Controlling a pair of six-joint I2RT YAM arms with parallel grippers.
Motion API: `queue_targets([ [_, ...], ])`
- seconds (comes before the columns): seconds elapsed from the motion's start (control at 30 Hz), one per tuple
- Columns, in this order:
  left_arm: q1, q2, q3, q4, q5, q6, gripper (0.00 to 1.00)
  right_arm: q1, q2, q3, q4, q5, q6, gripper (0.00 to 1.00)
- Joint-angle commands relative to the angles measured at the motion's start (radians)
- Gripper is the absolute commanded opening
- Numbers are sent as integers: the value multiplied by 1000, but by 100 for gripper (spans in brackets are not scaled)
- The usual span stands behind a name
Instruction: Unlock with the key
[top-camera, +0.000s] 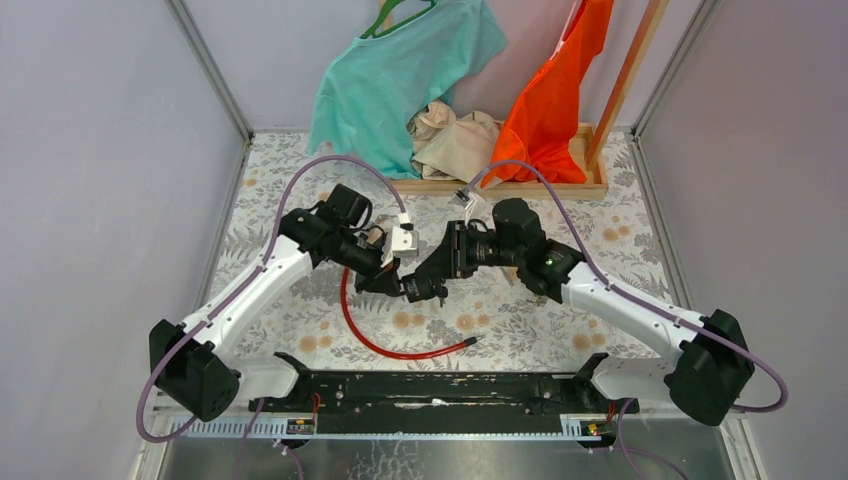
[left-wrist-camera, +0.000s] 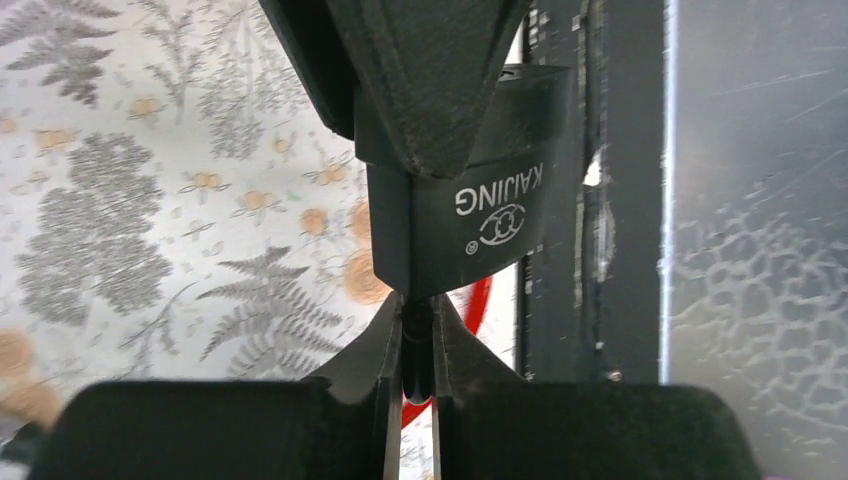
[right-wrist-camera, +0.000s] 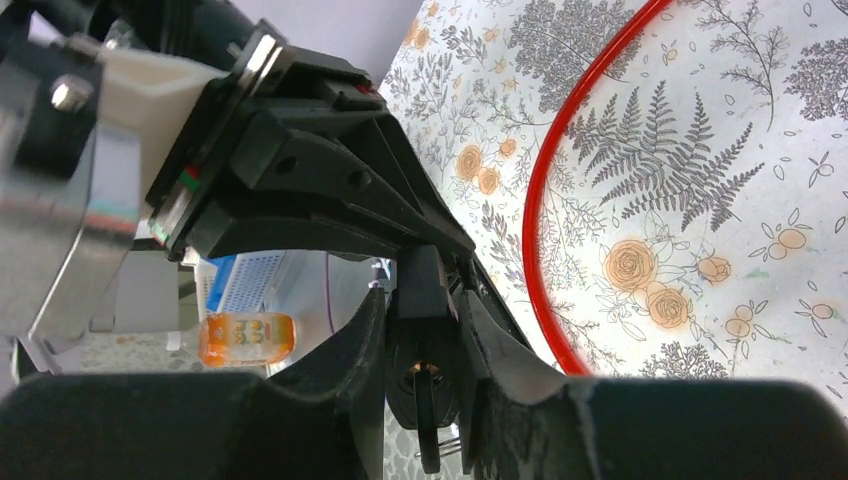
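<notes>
The right gripper (right-wrist-camera: 424, 340) holds the lock (left-wrist-camera: 470, 215) tight and the left gripper (left-wrist-camera: 417, 325) pinches the key (left-wrist-camera: 416, 352), which needs turning next.

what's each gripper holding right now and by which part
The right gripper clamps the black lock body by its sides. The left gripper pinches a thin dark tab at the lock's end, probably the key, by its head.

Lock (left-wrist-camera: 470, 215): black body with white "KAIJING" lettering that reads upside down in the left wrist view. It is raised off the table. Its red cable (right-wrist-camera: 530, 235) lies looped on the table. Key (left-wrist-camera: 416, 342): thin, dark, at the body's end; depth of insertion not discernible.
</notes>
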Motion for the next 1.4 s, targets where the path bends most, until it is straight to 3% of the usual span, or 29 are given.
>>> queue_targets([
  [0.0,-45,-26,49,62,-186,78,0,-38,25,72,79,-39,84,0],
  [0.23,-193,-130,-104,401,-695,171,0,-109,101,-5,184,-79,275,0],
  [0.37,-220,-116,-170,515,-830,260,0,-157,153,-91,377,-98,440,0],
  [0.6,-235,-77,-299,649,-821,428,1,-205,252,-206,638,-47,599,0],
  [0.77,-235,75,-239,584,-817,409,18,-232,383,-227,771,-23,609,0],
  [1.0,-227,209,-268,694,-860,437,14,-251,528,-223,907,-26,623,0],
  [1.27,-226,304,-287,688,-851,386,45,-272,557,-228,863,9,545,0],
  [1.37,-226,303,-317,682,-847,376,49,-271,573,-235,862,6,529,0],
])
